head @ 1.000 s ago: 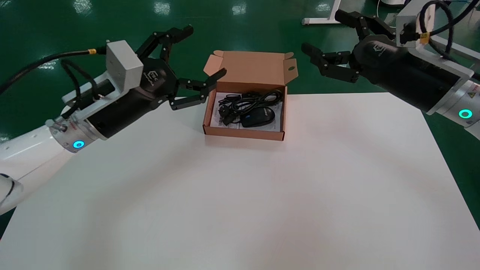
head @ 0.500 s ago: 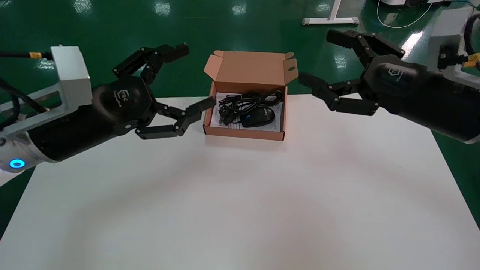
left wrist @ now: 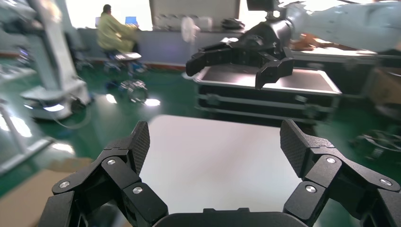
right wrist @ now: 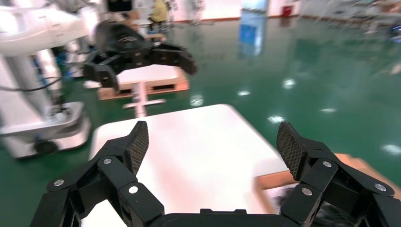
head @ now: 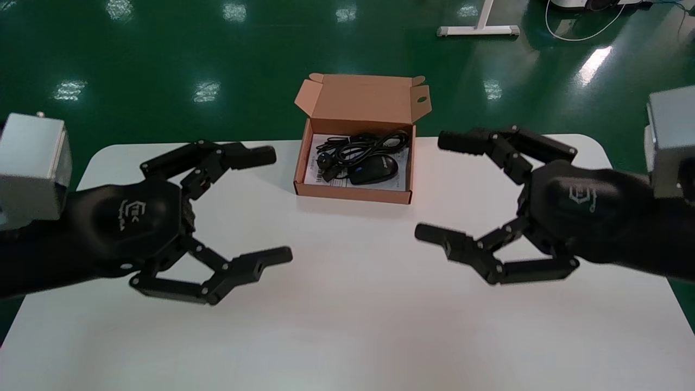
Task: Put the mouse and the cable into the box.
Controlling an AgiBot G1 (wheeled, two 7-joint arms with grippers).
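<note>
Green glossy floor [head: 163, 54] fills the top of the head view, and below it a white counter [head: 347, 326] takes up most of the frame. At upper centre of the counter stands the cardboard box [head: 353, 194], its lid tipped up and back. The mouse [head: 373, 169] lies inside toward the box's front wall, and the coiled black cable [head: 361, 145] lies just behind it, touching it. Both rest on a printed leaflet [head: 315, 169].

At lower left the left claw [head: 274, 205] hangs above the counter with its fingers spread wide and nothing between them. At right of centre the right claw [head: 437, 187] does the same, also empty. Both are well apart from the box.

Judging from this, both items are already packed, so the step in hand looks like drawing clear. To do that well, keep both claws spread and lifted off the counter. Move them away from the box, not across it. A finger brushing a side wall or the raised lid could shove the light carton and spill the cable loops over the edge.
</note>
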